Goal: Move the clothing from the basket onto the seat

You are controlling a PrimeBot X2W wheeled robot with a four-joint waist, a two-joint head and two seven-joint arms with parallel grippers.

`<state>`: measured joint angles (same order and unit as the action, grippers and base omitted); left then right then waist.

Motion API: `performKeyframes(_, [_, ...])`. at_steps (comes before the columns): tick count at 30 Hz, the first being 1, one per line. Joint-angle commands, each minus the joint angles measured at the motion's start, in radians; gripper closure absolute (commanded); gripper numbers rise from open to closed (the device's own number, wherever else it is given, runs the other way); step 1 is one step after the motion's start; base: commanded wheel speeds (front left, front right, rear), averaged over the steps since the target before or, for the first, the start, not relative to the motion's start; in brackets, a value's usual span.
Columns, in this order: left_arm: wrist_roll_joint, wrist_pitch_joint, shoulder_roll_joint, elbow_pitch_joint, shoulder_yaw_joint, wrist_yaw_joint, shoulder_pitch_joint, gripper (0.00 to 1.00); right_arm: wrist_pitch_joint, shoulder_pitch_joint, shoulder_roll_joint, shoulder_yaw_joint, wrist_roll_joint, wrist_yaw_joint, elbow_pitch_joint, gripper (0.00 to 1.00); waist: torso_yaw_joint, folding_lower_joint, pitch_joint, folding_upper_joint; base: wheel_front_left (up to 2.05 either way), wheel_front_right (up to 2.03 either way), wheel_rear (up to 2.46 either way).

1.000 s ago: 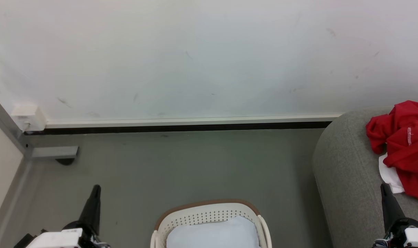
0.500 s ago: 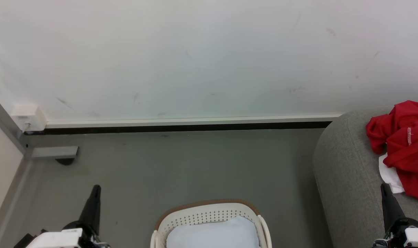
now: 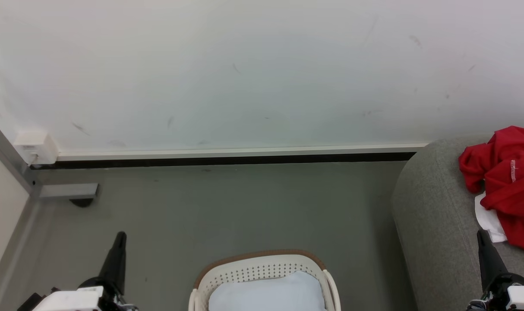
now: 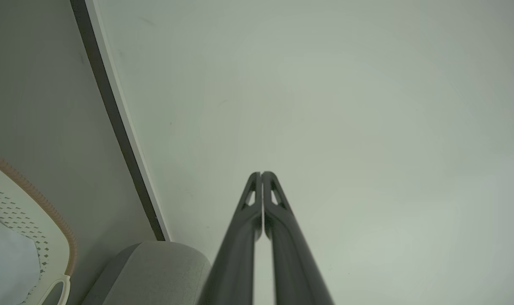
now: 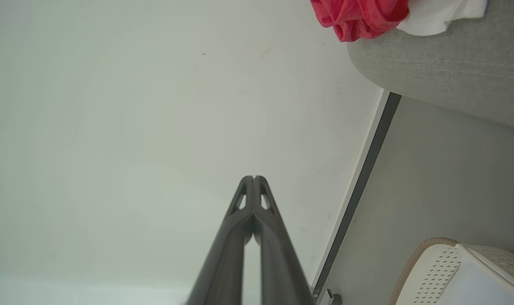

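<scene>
- The red clothing (image 3: pixel 506 181) lies crumpled on the seat (image 3: pixel 434 216), to the right of the basket (image 3: pixel 262 264) and farther back, with a white part of it showing beneath the red folds.
- No red fabric shows in the basket. A smooth pale blue-white bundle (image 3: pixel 266 293) fills its inside, and I cannot tell whether that is a garment, a liner or a cushion.
- Judged from this, the carrying step looks finished for the red pieces, and the robot seems to be at rest between moves or at the end of the task.
- If the pale bundle counts as clothing, the next move calls for one arm to swing in over the basket, part its fingers, dip inside the rim and pinch a fold. It would then lift the fabric high enough to clear the rim before going right to the seat.
- The soft fabric may drag or snag on the basket's rim as it comes up.
- The left end effector (image 3: pixel 121 236) stands to the left of the basket over the floor (image 3: pixel 244 207), fingers pressed together, holding and touching nothing.
- The right end effector (image 3: pixel 481 234) stands to the right of the basket, over the seat's near part just short of the clothing, fingers together and empty.
- In both wrist views the fingers point at the bare wall (image 3: pixel 253 73).
</scene>
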<state>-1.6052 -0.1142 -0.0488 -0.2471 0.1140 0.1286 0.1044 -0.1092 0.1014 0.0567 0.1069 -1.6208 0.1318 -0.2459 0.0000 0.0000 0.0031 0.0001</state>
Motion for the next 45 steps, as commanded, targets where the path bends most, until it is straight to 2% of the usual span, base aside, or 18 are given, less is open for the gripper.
performKeyframes(1, [-0.014, -0.004, -0.002, 0.003, 0.002, 0.004, 0.009, 1.0, -0.002, 0.011, -0.002, 0.004, 0.005, -0.002, 0.004, 1.0, 0.0, 0.0, 0.0, -0.0001, 0.0, 0.0, 0.0])
performKeyframes(45, [-0.014, -0.003, -0.002, 0.004, 0.002, 0.004, 0.008, 1.0, -0.004, 0.011, -0.004, 0.008, 0.009, -0.002, 0.004, 1.0, 0.0, 0.0, 0.0, -0.0001, 0.0, 0.0, 0.0])
